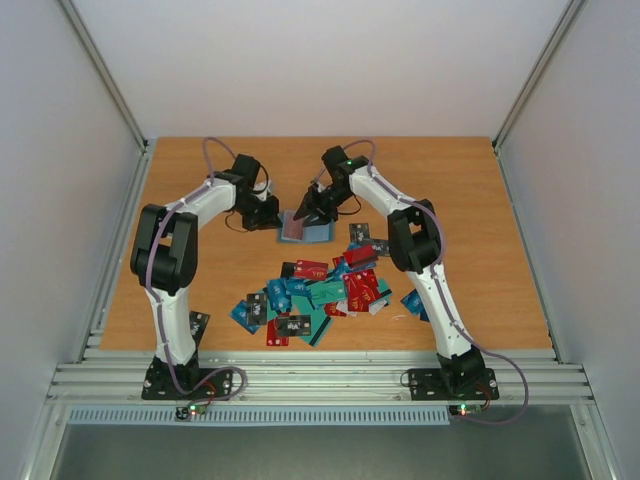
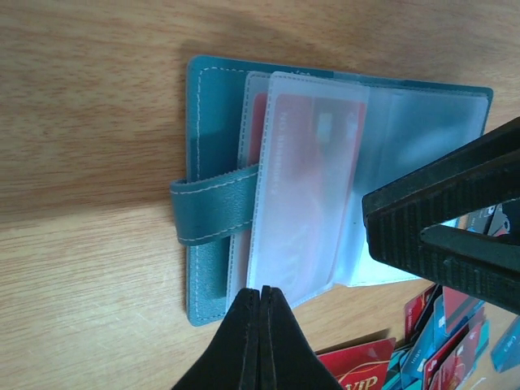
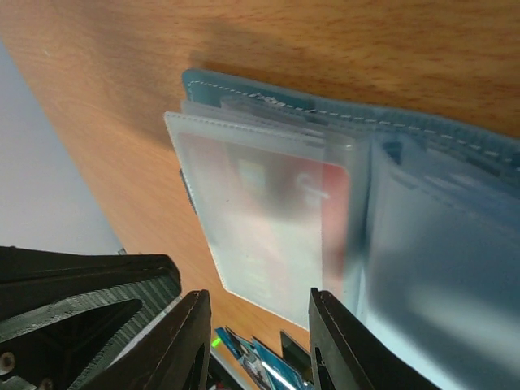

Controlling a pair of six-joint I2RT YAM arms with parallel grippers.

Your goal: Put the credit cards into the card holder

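Your card holder [image 1: 305,230] lies opened flat on the counter [image 1: 470,200] at the far middle, between the two arms. The loose credit cards [image 1: 320,295] are heaped nearer the bases, well apart from it. It lies spread like this so its clear sleeves [image 2: 301,268] fan up and show their mouths. One red card [image 2: 309,162] already sits inside a sleeve, while the closing strap [image 2: 211,211] lies folded across the left cover. Your left hand [image 2: 260,296] is fully closed, its tips together right at the holder's near edge by the sleeve corner. I judge it is there to pin the holder, though you cannot tell from these views whether it presses down or nips plastic. Your right hand [image 3: 258,301] is partly open with nothing between the fingers. It hovers just over the raised sleeves from the other side, likely placed to part or steady them.
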